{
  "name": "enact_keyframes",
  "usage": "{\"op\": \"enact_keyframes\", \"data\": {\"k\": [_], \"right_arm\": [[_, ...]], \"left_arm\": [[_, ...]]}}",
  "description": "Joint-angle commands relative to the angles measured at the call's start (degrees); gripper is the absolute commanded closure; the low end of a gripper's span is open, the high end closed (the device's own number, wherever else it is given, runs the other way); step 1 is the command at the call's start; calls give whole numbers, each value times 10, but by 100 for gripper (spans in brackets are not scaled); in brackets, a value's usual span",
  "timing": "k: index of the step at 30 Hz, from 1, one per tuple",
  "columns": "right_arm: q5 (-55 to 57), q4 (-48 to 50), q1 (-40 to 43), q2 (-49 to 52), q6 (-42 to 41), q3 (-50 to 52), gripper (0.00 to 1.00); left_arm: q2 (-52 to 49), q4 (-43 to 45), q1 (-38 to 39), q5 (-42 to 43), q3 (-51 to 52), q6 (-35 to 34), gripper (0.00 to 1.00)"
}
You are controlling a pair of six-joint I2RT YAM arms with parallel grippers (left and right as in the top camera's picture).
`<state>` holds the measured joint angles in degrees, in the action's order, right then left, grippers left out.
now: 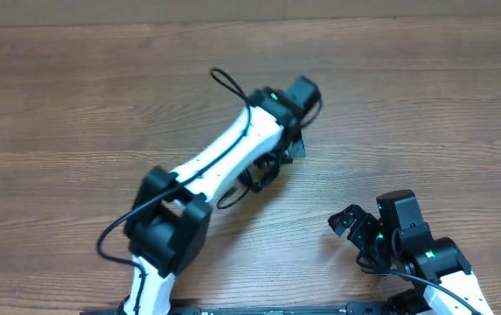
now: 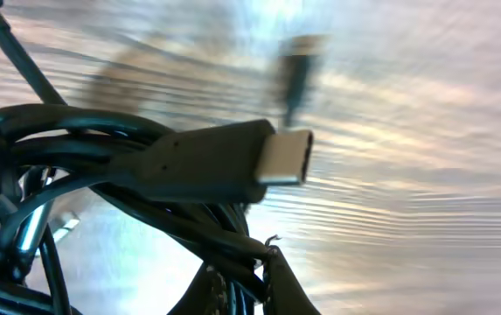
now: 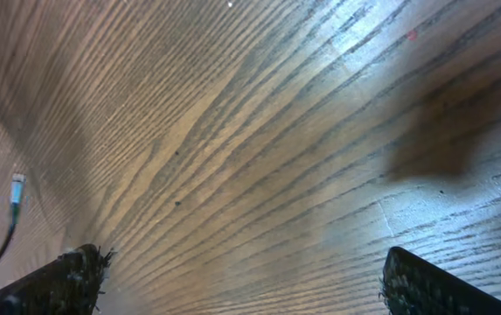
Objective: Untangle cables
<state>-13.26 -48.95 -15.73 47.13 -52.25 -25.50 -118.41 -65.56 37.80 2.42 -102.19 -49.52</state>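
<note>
Right wrist cam: we see the right gripper (image 3: pixel 246 287) with jaws spread wide and fingertips (image 3: pixel 80 276) in the bottom corners. Only wood-grain table (image 3: pixel 233 131) lies between them. There's one thin black cable (image 3: pixel 5 229) at the far left edge, pale plug tip (image 3: pixel 17 185) uppermost, close to the fingertip on that side. Soft dark shadow (image 3: pixel 442 131) at right.

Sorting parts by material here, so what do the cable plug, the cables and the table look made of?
The plug: matte black moulded housing, probably plastic or rubber; its tip is bright and reflective, metal-looking. The cables: smooth black sheath with soft highlights, likely flexible plastic. The table: brown grain lines with a slight sheen; real wood or laminate, cannot tell.
</note>
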Motion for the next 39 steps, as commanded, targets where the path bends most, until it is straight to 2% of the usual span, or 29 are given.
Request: {"op": "enact_keyframes", "data": {"k": [1,4,9,17,25,27,30,36,39], "right_arm": [[3,2,4,-5,2,-4,0],[3,2,4,-5,2,-4,0],[3,2,4,-5,2,-4,0],[3,2,4,-5,2,-4,0],[3,2,4,-5,2,-4,0],[3,2,4,-5,2,-4,0],[3,2,4,-5,2,-4,0],[3,21,4,-5,0,-4,0],[3,23,4,-5,0,-4,0]], "left_arm": [[76,-31,-30,53,-32,-152,95],[93,-70,-49,62,-32,-243,96],[94,-157,-60,61,-32,-316,96],[94,-225,-68,-35,-32,-315,96],[95,-313,-120,-24,-33,-325,96],[96,-313,-137,-6,-33,-276,96],[96,-313,-156,31,-33,-251,95],[96,-313,-163,73,-33,-294,95],[95,-313,-152,61,-33,-339,85]]}}
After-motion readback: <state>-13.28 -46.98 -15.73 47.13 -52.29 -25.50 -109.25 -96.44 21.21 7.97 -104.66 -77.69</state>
